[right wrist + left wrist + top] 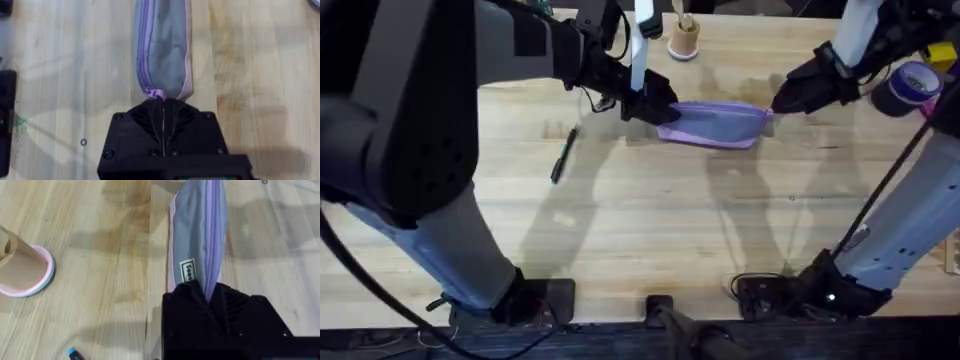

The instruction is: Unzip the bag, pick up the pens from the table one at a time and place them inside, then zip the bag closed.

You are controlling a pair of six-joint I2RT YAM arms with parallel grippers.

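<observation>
My left claw (655, 108) is clenched on one end of the small lavender-purple fabric pouch (715, 123), which lies on the pale wooden plank worktop (650, 220) in the upper middle of the overhead frame. My right claw (782, 100) pinches the pouch's other end. One slim black pen (563, 155) lies well apart, left of the pouch.

The left end of the bag (715, 123) is covered by the left tool (655, 108), but its right end is in plain view, with the right tool (778, 103) only at the zipper pull. The pen (563, 155) on the desk (650, 220) is too small and blurred to make out a tip or clip. In the left wrist view the bag's far end is cut off by the picture's edge.
</observation>
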